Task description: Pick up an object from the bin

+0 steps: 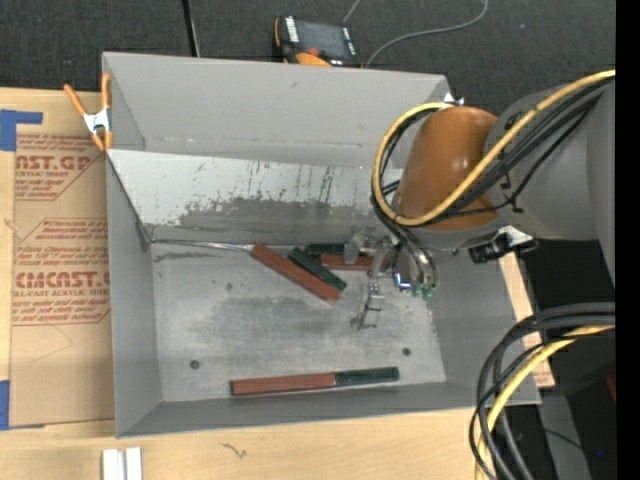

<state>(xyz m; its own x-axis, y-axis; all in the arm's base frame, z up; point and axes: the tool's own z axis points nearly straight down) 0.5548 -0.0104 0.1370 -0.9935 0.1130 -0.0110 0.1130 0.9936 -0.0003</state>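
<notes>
Claw (371, 310) low, just right of the brown stick (275, 263), spread or pressed together impossible to tell, dark green stick (308, 265) alongside it, long brown-and-green stick (315, 380) well in front.

site: robotics lab | cues: grey metal bin (250, 108), cabled robot arm (560, 168)

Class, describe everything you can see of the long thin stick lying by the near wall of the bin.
The stick is long, thin and straight. It is reddish-brown for most of its length, with a dark green section at its right end; whether it is one piece or two I cannot tell. Its surface looks matt. It lies flat on the bin floor along the near wall, touching nothing else. The gripper is farther back, apart from it.
</notes>
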